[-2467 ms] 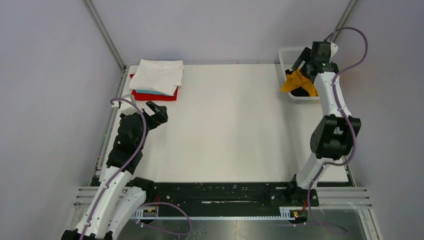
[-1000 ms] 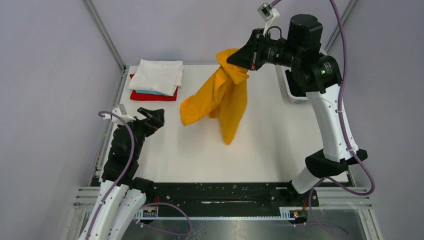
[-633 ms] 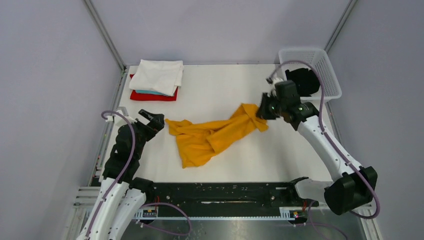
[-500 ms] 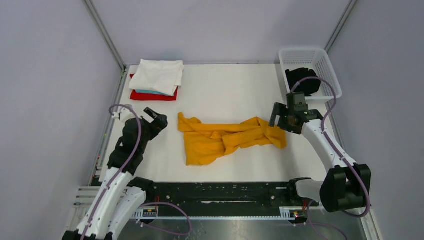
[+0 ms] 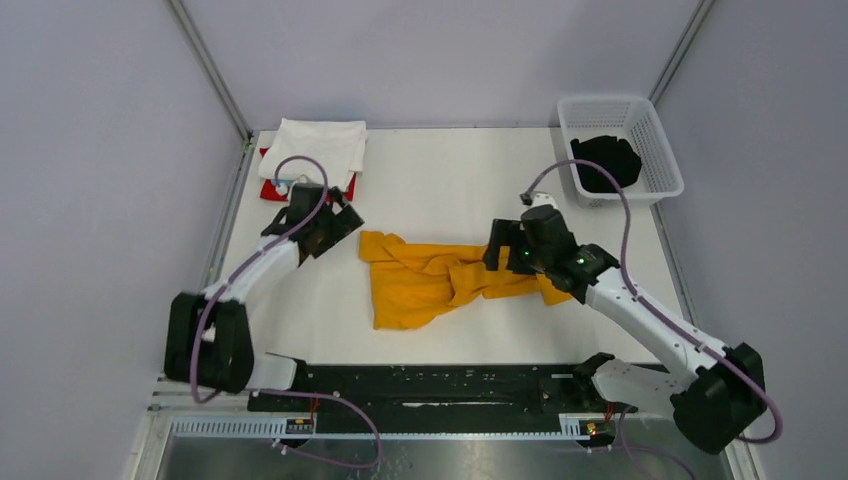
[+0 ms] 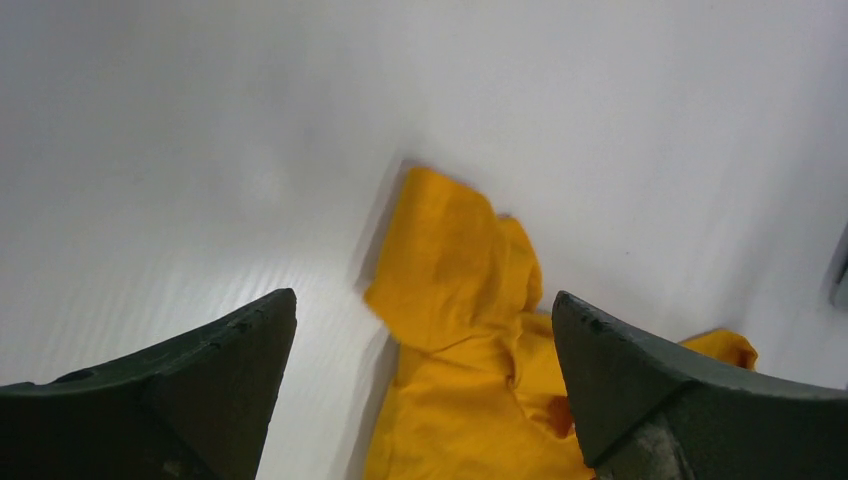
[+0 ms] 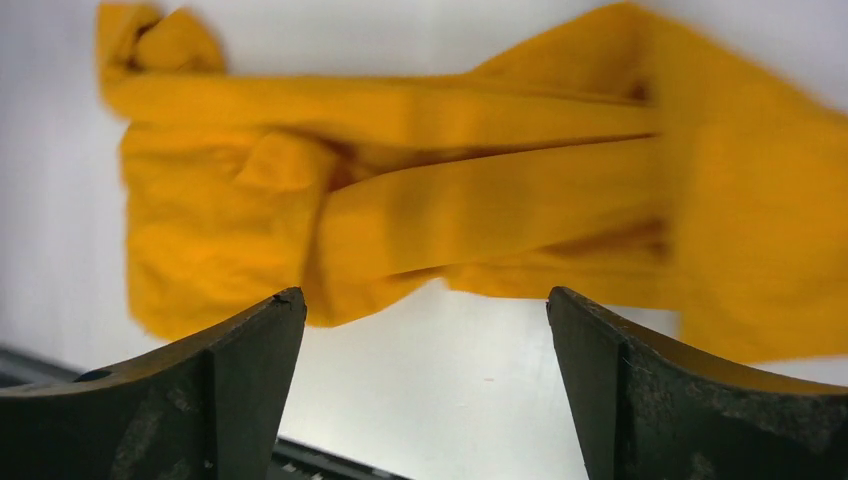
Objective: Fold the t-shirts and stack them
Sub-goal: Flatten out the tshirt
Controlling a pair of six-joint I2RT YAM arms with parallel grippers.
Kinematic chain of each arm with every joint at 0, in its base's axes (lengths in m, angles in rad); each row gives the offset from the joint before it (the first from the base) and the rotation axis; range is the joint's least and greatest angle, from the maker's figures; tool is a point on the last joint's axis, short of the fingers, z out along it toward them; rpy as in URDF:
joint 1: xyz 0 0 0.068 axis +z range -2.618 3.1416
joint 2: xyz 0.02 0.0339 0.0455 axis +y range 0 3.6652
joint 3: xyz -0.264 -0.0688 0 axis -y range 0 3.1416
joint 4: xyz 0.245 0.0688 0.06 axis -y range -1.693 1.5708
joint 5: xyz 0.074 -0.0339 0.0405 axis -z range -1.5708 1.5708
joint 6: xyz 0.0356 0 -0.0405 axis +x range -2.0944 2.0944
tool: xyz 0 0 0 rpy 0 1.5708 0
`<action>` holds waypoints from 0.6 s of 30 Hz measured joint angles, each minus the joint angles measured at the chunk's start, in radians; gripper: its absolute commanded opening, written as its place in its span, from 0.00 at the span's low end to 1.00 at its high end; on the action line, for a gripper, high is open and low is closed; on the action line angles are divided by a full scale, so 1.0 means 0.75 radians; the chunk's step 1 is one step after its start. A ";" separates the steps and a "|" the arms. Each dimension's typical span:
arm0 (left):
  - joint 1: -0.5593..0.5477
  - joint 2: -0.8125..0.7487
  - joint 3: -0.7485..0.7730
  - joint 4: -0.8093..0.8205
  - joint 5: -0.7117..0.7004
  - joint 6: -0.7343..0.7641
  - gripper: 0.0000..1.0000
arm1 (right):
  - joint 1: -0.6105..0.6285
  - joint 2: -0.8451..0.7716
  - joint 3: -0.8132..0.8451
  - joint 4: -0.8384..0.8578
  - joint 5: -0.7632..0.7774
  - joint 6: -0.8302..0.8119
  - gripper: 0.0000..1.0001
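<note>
The mustard-yellow t-shirt (image 5: 440, 280) lies crumpled and twisted on the white table, mid-front; it also shows in the left wrist view (image 6: 470, 380) and the right wrist view (image 7: 420, 200). My left gripper (image 5: 338, 226) is open and empty, just left of the shirt's upper-left corner, which lies between its fingers in the wrist view. My right gripper (image 5: 497, 250) is open and empty, above the shirt's right part. A folded stack with a white shirt (image 5: 318, 150) on top of light-blue and red ones (image 5: 270, 188) sits back left. A black shirt (image 5: 606, 162) lies in the basket.
The white lattice basket (image 5: 650, 130) stands at the back right corner. The black rail (image 5: 440, 385) runs along the table's front edge. Metal frame posts rise at the back corners.
My right gripper pulled the yellow shirt out of the basket, swung it over the table, laid it down and let go, then moved left over it. My left gripper came down toward the shirt's left corner.
</note>
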 measured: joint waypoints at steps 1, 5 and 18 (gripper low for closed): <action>0.000 0.075 0.042 0.023 0.025 0.008 0.99 | 0.057 0.020 -0.008 0.034 -0.010 0.023 1.00; -0.001 0.333 0.171 0.092 0.140 0.031 0.97 | 0.263 0.191 -0.030 0.166 -0.030 0.121 0.98; -0.053 0.541 0.159 0.161 0.310 0.028 0.30 | 0.397 0.541 0.012 0.308 0.037 0.220 0.68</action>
